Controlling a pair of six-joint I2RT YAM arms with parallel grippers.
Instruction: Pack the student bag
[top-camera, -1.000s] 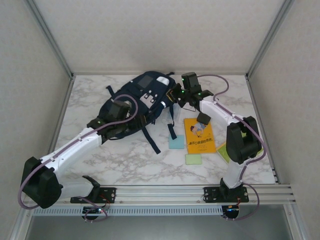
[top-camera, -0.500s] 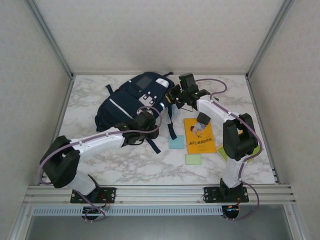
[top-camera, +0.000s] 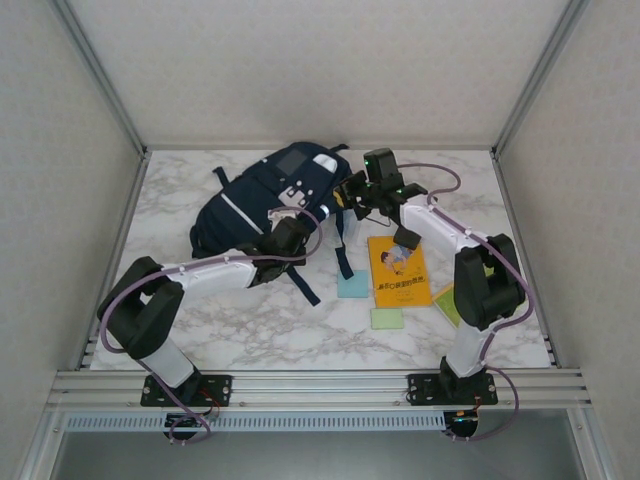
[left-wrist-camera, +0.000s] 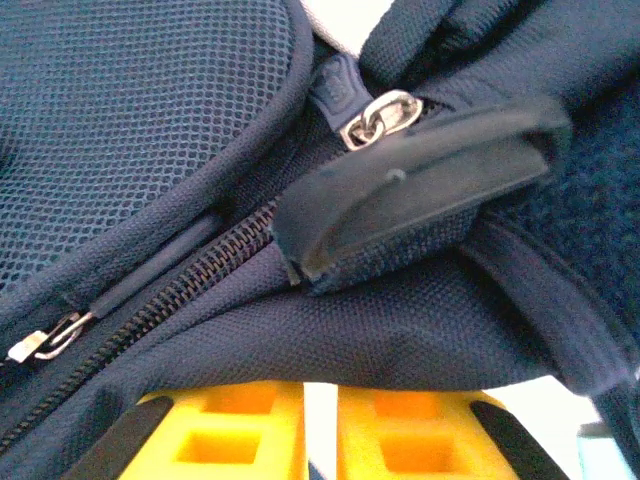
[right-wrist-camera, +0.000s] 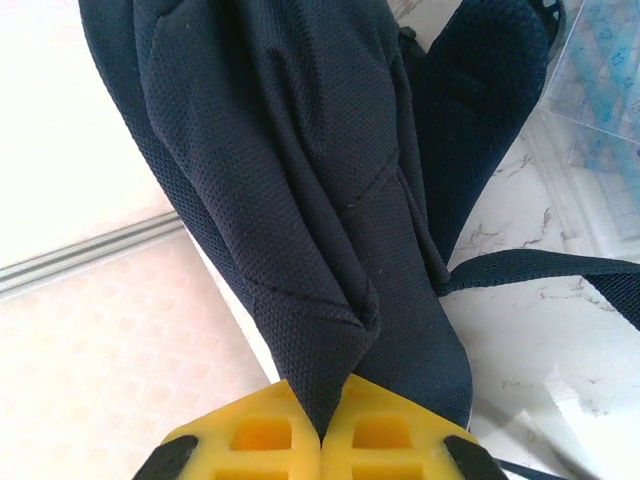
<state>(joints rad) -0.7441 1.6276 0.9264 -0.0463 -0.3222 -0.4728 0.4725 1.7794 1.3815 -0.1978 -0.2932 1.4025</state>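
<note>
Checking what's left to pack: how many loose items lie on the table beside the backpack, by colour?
Orange book: 1
Light blue pad: 1
Green pad: 1
Yellow-green item, partly hidden: 1
Small dark block: 1
Clear plastic pouch: 1
Total: 6

Top view overhead, rearward — wrist views close, sharing student bag (top-camera: 262, 195).

Woven navy cloth on the bag (top-camera: 250, 195), matt, with fine mesh grain. Shiny metal on the zip pull (left-wrist-camera: 380, 117); smooth dark rubbery tab (left-wrist-camera: 420, 180). Matt yellow moulded plastic on the left claw (left-wrist-camera: 320, 435) and right claw (right-wrist-camera: 322, 440). Polished marble-look bench (top-camera: 250, 320); glossy paper book (top-camera: 400, 272).
</note>
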